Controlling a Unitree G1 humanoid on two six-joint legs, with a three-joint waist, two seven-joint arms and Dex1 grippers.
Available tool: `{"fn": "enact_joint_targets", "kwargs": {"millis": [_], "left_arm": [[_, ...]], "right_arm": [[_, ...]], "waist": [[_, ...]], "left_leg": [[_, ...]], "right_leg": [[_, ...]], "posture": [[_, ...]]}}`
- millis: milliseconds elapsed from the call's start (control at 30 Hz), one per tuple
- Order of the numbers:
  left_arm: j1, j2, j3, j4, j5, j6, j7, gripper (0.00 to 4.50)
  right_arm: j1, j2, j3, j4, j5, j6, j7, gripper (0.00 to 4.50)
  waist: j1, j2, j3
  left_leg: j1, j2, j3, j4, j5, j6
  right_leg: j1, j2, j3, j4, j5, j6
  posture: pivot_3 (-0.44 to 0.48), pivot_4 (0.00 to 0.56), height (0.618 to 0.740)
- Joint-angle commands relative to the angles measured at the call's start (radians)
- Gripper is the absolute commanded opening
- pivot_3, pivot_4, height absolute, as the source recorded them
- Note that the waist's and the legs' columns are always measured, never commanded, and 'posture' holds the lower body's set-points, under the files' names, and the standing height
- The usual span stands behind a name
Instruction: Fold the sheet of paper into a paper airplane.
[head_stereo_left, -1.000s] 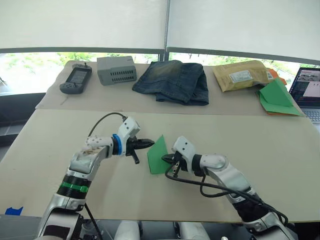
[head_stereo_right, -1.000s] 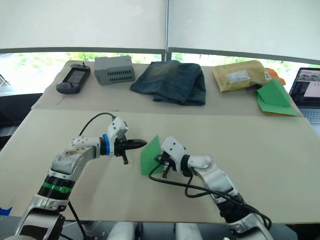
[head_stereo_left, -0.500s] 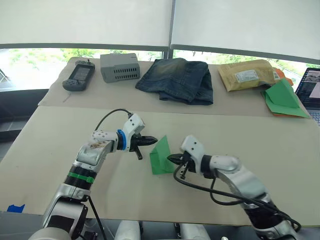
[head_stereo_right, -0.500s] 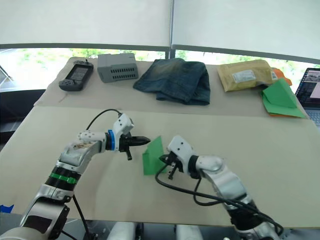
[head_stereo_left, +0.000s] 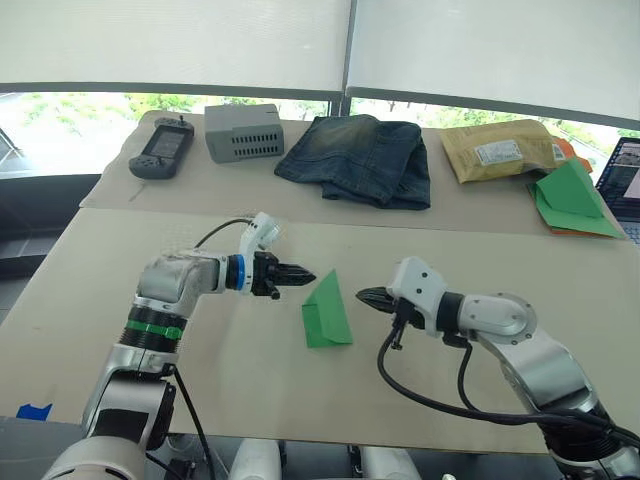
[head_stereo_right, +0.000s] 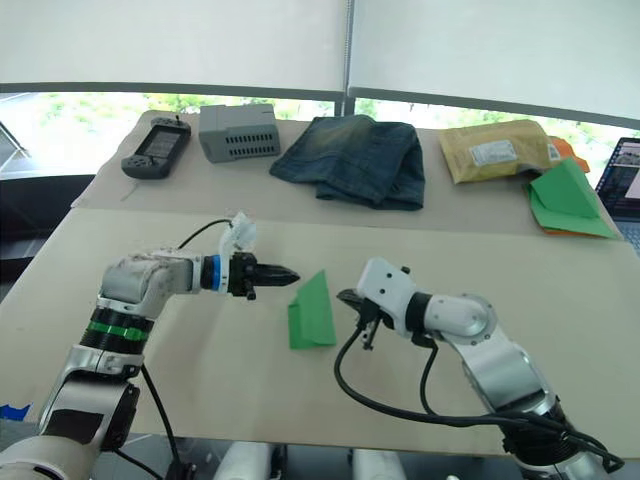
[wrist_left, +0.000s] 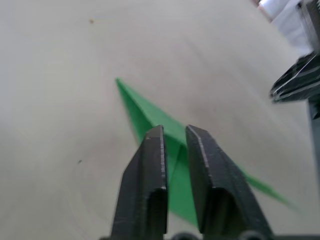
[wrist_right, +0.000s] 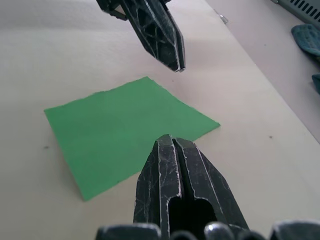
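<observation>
Half a second before, the right gripper's tips had sat against the right edge of the green paper, which stood partly raised off the table. Now the right gripper (head_stereo_left: 368, 295) had backed away to the right, and the sheet of paper (head_stereo_left: 326, 312) lay on the table (head_stereo_left: 560, 300) with a flap still standing up, folded into a pointed wedge with its tip toward the far side. The left gripper (head_stereo_left: 305, 276) had turned at the wrist, its white housing now on top, and it kept its place near the sheet's upper left edge.

From left to right: the left gripper hovered just beside the paper's pointed end, not touching it. In the left wrist view its two fingers (wrist_left: 145, 180) stood slightly apart with a narrow slit between them, holding nothing, and the green paper lay beyond and beneath their tips. The folded sheet lay between the two grippers. The right gripper pointed at the paper's right side with bare table between them. In the right wrist view its fingers (wrist_right: 160, 170) were pressed together, empty, with the paper lying just past their tips.
</observation>
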Motion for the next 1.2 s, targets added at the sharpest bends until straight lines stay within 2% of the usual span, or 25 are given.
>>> {"fn": "enact_joint_targets", "kwargs": {"millis": [33,133,200,333,400,567,667,1067,1200], "left_arm": [[-0.047,-0.024,0.063,0.029,-0.025,0.065,0.076,2.49],[-0.07,-0.069,0.11,0.033,-0.035,0.16,0.174,2.49],[-0.092,-0.077,0.101,0.042,-0.02,0.235,0.23,2.49],[-0.186,-0.115,0.246,0.154,-0.091,0.411,0.278,2.49],[-0.225,-0.105,0.266,0.207,-0.1,0.473,0.28,2.49],[-0.245,-0.083,0.213,0.237,-0.113,0.534,0.265,2.49],[-0.233,-0.077,0.161,0.225,-0.118,0.539,0.256,2.49],[-0.251,-0.136,0.132,0.261,-0.103,0.533,0.29,2.49],[-0.257,-0.153,0.129,0.284,-0.089,0.525,0.305,1.34]], "right_arm": [[-0.001,-0.014,-0.031,-0.009,-0.019,-0.029,-0.016,0.0],[0.002,-0.017,-0.033,0.002,-0.046,-0.043,-0.036,0.0],[0.001,-0.016,-0.032,0.011,-0.064,-0.052,-0.053,0.0],[0.004,-0.011,-0.029,0.007,-0.063,-0.053,-0.05,0.0],[0.013,-0.009,-0.034,-0.023,-0.02,-0.06,-0.015,0.0],[0.036,-0.03,-0.068,-0.094,0.104,-0.021,0.077,0.0],[0.052,-0.03,-0.106,-0.114,0.171,0.016,0.086,0.0],[0.05,-0.065,-0.082,-0.102,0.103,-0.011,0.031,0.0],[0.049,-0.064,-0.075,-0.1,0.084,-0.009,0.014,0.0]], "waist": [[0.0,0.0,0.0],[-0.003,0.0,0.0],[-0.001,0.0,0.0],[-0.001,-0.001,0.001],[-0.003,-0.001,0.001],[-0.004,-0.001,0.001],[-0.001,-0.001,0.001],[-0.001,-0.001,0.001],[-0.001,-0.001,0.001]], "left_leg": [[0.0,0.0,0.0,0.0,0.0,0.0],[0.0,0.0,0.0,0.0,0.0,0.0],[0.0,0.0,0.0,0.0,0.0,0.0],[0.0,-0.001,-0.001,0.001,0.0,0.0],[0.0,-0.001,-0.001,0.001,0.0,0.0],[0.0,-0.001,-0.001,0.001,0.0,0.0],[0.0,-0.001,-0.002,0.001,0.0,0.0],[0.0,-0.002,-0.002,0.002,0.0,0.0],[0.0,-0.003,-0.002,0.002,0.0,0.0]], "right_leg": [[0.0,0.0,0.0,0.0,0.0,0.0],[0.0,0.0,0.0,0.0,0.002,-0.003],[0.0,0.0,0.0,0.0,0.002,-0.003],[0.0,0.0,0.0,0.001,0.002,-0.003],[0.0,0.0,0.0,0.001,0.002,-0.003],[0.0,0.0,0.0,0.001,0.002,-0.004],[0.001,0.0,0.0,0.001,0.003,-0.005],[0.001,-0.001,0.0,0.002,0.004,-0.005],[0.001,-0.002,0.0,0.002,0.004,-0.005]], "posture": [[0.0,0.15,0.734],[0.0,0.15,0.734],[0.0,0.15,0.734],[0.0,0.15,0.734],[0.0,0.15,0.734],[0.0,0.15,0.734],[0.0,0.15,0.734],[0.0,0.15,0.734],[0.0,0.15,0.734]]}}
